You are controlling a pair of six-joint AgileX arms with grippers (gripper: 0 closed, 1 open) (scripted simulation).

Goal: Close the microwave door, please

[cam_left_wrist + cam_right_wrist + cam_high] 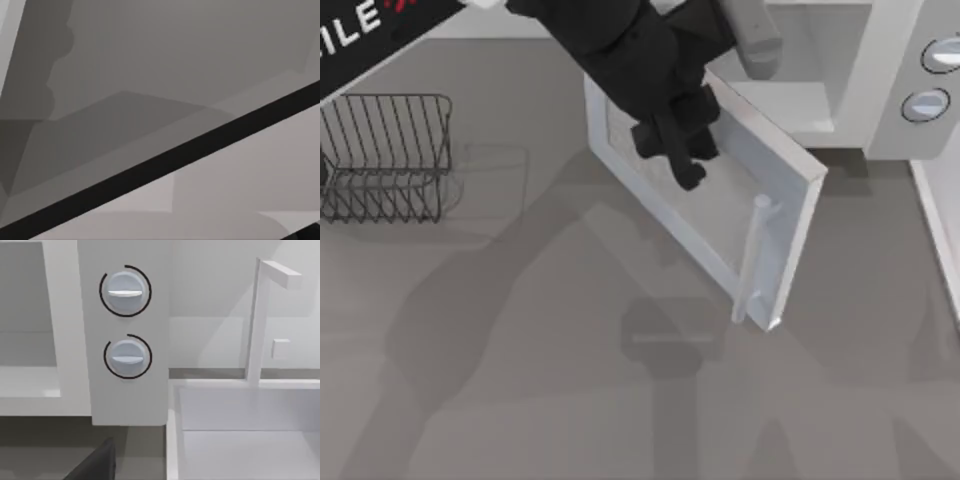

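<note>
The white microwave [860, 70] stands at the table's back right with its pale cavity open. Two round grey-blue knobs [125, 291] sit on its side panel [127, 390]. The microwave door [705, 205] swings out at an angle toward the table's middle, with the pale bar handle [753, 262] near its free edge. My left gripper [687, 168], black, hangs over the door's window side, close to the hinge end. The left wrist view is taken up by grey surfaces crossed by a black diagonal bar [165, 160].
A dark wire basket [385, 155] rests at the table's left. A white sink [240, 435] with a tall faucet [255, 320] sits just right of the microwave, and its rim [932, 235] runs along the table's right edge.
</note>
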